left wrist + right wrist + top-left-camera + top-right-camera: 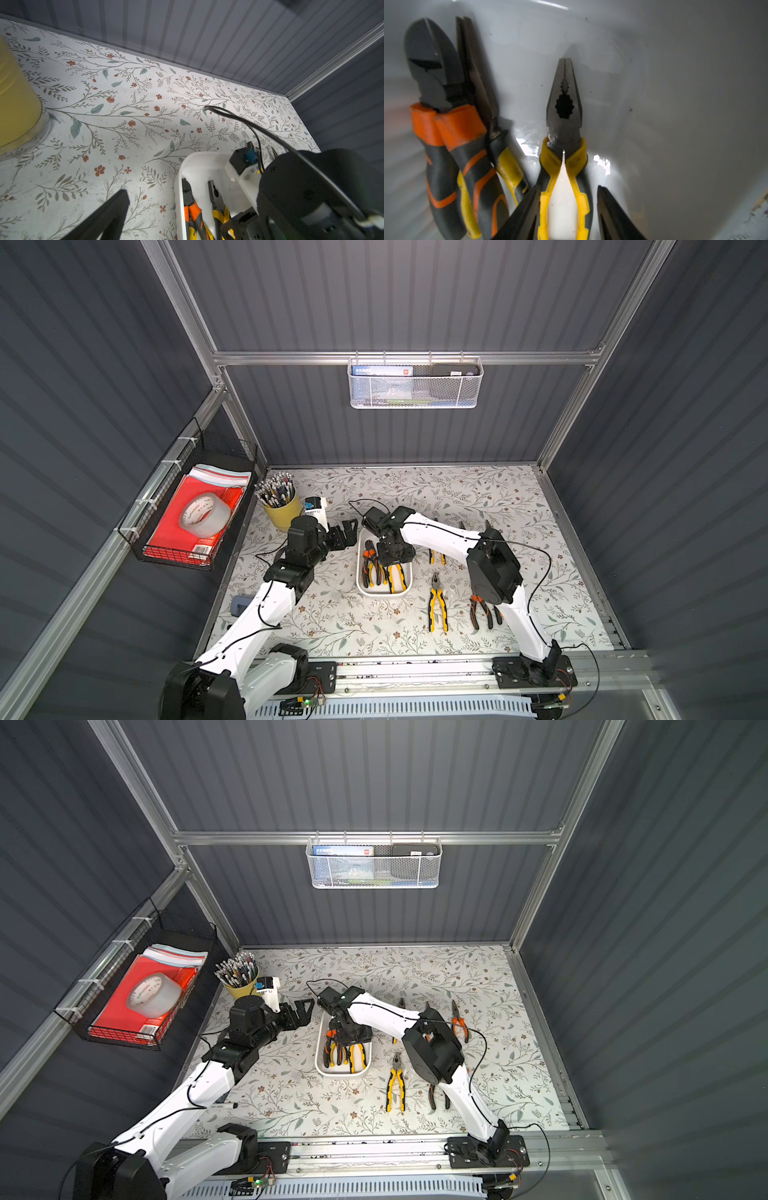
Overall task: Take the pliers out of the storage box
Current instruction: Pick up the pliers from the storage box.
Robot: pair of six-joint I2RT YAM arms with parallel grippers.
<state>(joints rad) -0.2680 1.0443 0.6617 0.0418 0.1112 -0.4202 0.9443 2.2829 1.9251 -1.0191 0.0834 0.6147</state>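
The white storage box (pixel 384 593) sits mid-table and holds three pliers. Orange-and-black cutters (pixel 446 116) and a thin long-nosed pair (pixel 477 83) lie against one wall. A yellow-and-black pair (pixel 564 108) lies apart from them. My right gripper (pixel 569 188) is down inside the box (pixel 340 1073), open, with its fingers on either side of the yellow pair's handles; one finger is right against a handle, the other stands clear. My left gripper (pixel 347 533) hovers open and empty just left of the box's far end. Yellow pliers (pixel 437 605) and orange pliers (pixel 482 610) lie on the table to the right.
More pliers (pixel 459 1023) lie behind the right arm. A yellow pen cup (pixel 282 510) stands at back left. A black wire basket (pixel 195 514) hangs on the left wall and a white mesh basket (pixel 415 383) on the back wall.
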